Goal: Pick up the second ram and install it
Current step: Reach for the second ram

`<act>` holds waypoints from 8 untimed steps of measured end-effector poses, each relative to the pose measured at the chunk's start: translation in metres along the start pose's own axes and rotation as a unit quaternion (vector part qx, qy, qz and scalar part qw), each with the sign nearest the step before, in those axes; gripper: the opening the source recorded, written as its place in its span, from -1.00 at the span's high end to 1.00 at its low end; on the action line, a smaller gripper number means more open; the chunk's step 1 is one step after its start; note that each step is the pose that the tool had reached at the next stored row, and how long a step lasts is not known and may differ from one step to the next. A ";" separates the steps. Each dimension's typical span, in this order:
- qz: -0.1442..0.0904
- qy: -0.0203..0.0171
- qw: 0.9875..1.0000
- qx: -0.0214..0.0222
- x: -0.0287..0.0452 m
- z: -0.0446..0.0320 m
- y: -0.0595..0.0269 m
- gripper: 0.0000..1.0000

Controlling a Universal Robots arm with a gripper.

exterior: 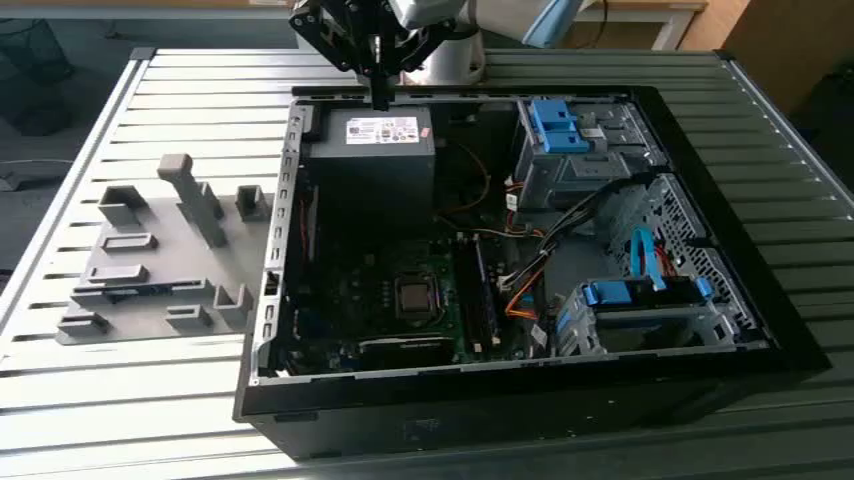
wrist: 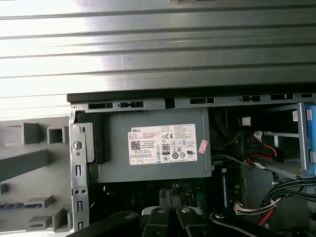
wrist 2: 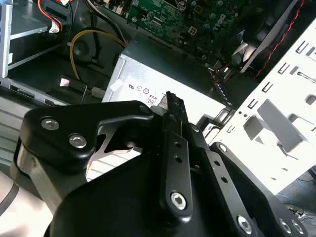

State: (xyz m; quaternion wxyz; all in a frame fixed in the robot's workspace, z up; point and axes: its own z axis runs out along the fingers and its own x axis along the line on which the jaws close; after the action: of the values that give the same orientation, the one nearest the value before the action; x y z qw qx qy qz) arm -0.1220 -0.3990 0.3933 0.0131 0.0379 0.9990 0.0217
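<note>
The tool point(exterior: 383, 97) is hanging over one edge of the open computer case point(exterior: 400, 420), just above the grey power box point(exterior: 371, 150) — its fingers are sitting tight together. The second ram point(exterior: 134, 293) is lying well apart from it — a thin blue stick resting in the grey holder point(exterior: 160, 225) on the desk point(exterior: 134, 380), at the exterior view's left of the case.

Glaring brightly off the slatted metal table point(wrist: 158, 49) in the first wrist view; leaving the computer case point(exterior: 534, 400) interior dim and heavily shadowed.
</note>
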 end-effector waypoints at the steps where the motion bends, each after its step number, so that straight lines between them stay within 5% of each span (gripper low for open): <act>1: 0.000 0.000 1.000 0.000 0.0000 0.0000 0.0000 0.79; 8: 0.000 0.000 1.000 0.000 0.0025 0.0001 -0.0002 0.79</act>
State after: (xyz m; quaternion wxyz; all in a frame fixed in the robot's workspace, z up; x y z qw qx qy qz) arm -0.1245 -0.3989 0.3931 0.0131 0.0379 0.9990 0.0217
